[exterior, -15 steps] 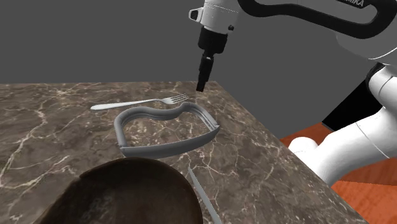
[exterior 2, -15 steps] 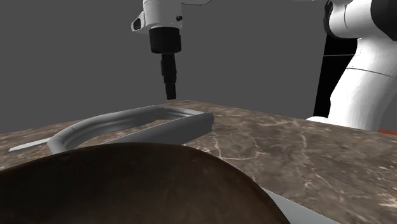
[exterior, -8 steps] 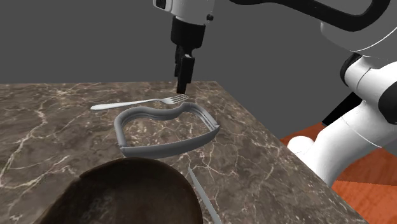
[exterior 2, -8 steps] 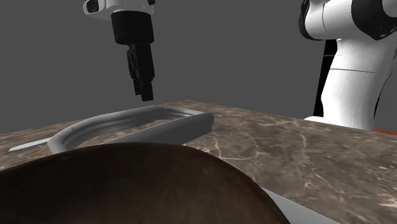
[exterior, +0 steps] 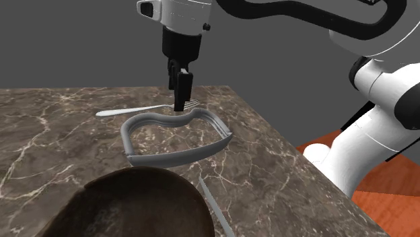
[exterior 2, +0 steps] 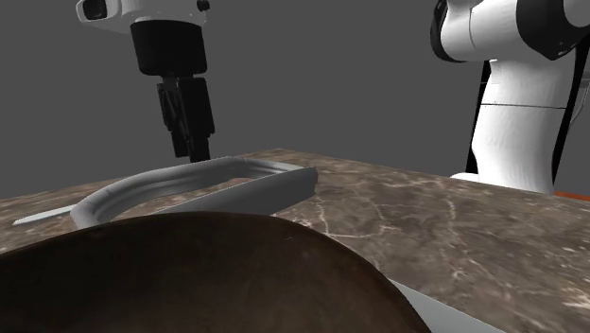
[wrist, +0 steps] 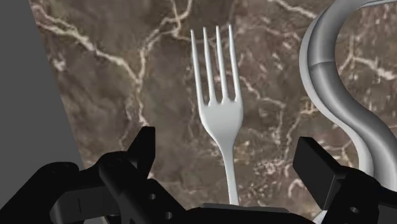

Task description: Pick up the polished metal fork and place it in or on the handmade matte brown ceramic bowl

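Two black jaws stood spread, the polished silver metal fork (wrist: 219, 114) lying untouched between them on the brown marbled counter (wrist: 114, 83).

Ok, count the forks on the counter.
1. The fork lies on the marble counter, beside the grey curved frame, below the open jaws. The brown bowl could hide others.
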`<state>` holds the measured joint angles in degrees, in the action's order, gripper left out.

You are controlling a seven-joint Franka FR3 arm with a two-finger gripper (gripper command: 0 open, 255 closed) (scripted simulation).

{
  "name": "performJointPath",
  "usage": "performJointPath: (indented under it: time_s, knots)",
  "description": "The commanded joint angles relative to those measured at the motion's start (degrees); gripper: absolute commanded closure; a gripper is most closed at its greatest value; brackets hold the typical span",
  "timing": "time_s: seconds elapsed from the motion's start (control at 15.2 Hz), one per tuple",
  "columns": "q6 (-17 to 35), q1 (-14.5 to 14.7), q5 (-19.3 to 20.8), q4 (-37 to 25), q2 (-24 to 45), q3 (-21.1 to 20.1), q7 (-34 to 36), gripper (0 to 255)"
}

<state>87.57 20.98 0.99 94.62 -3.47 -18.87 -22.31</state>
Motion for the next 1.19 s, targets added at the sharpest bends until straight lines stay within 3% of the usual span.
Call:
performJointPath:
  time_s: [0.0,0.59,0.66,1.12]
  knots:
    - [1.67,-0.04,-0.14,2.09,-0.47,0.07,-0.15,0]
    - [2.94,-0.07,-0.23,3.68,-0.81,0.12,-0.23,0]
    - [2.94,-0.07,-0.23,3.68,-0.81,0.12,-0.23,255]
    - [3.02,-0.17,-0.14,3.53,-0.58,0.23,-0.42,255]
